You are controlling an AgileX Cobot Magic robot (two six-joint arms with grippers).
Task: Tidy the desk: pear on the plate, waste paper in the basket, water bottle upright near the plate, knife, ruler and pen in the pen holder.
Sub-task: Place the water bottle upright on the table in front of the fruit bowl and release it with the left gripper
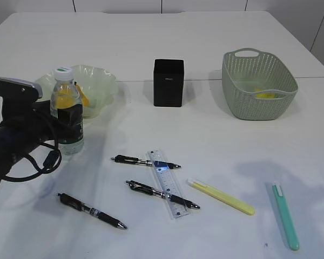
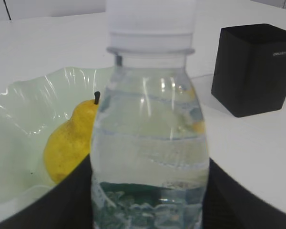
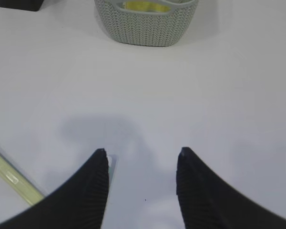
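Gripping the upright water bottle (image 1: 66, 110), left jaws (level, beside plate (image 1: 105, 81)); right jaws apart, empty.

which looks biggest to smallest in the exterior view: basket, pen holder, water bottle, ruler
1. basket, clearly largest.
2. water bottle, taller than the holder, though nearer the camera.
3. pen holder.
4. ruler: long but thin; its rank against the holder is unsure.

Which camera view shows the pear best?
The left wrist view: the pear lies close in the plate, stem visible. The exterior view shows only yellow behind the water bottle. The right wrist view shows none of it.
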